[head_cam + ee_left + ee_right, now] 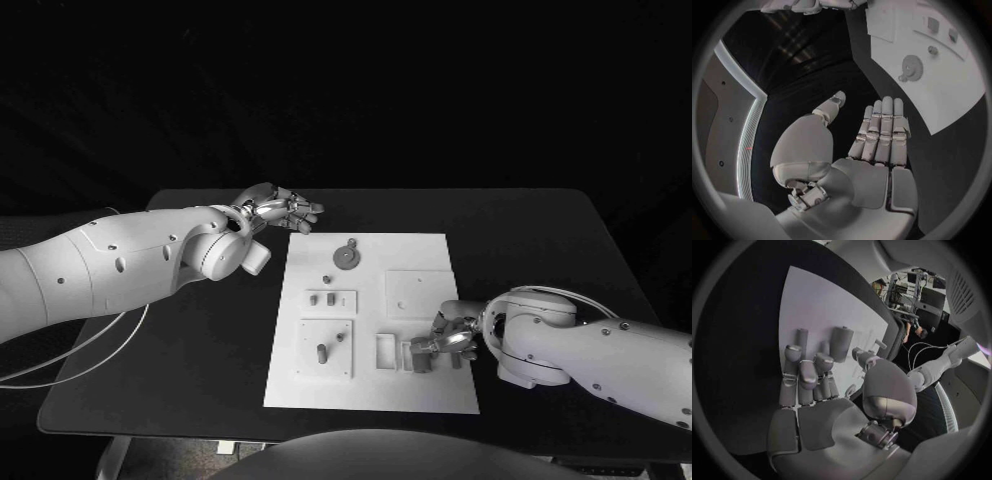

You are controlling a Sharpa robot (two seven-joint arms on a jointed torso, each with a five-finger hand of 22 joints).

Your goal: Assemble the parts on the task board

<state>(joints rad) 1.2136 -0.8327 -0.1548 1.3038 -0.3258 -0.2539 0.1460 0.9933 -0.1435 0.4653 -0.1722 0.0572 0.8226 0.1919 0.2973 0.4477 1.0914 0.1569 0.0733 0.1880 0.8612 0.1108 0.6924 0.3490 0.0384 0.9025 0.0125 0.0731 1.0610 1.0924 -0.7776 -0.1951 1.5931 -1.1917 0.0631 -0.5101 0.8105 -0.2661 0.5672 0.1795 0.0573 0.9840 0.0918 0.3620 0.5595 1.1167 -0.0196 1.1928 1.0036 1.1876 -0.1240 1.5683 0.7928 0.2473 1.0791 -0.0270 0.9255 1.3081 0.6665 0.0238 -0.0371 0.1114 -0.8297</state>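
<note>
The white task board [372, 320] lies in the middle of the black table. On it are a round grey gear part [346, 255], small grey parts [329, 297] and a short peg [322, 351]. My left hand [277, 208] hovers off the board's far left corner, fingers straight and together, holding nothing; the left wrist view shows its bare palm [873, 165] with the board [954, 85] and gear [911, 67] beyond. My right hand [447, 343] hovers over the board's near right part, fingers [807, 372] curled down beside an upright grey part [420, 355]. It is not gripping that part.
A raised square plate [418, 292] sits on the board's right half and a narrow slot frame [387, 350] lies beside the right hand. A white cable [87, 345] loops under my left arm. Bare black table [534, 240] surrounds the board.
</note>
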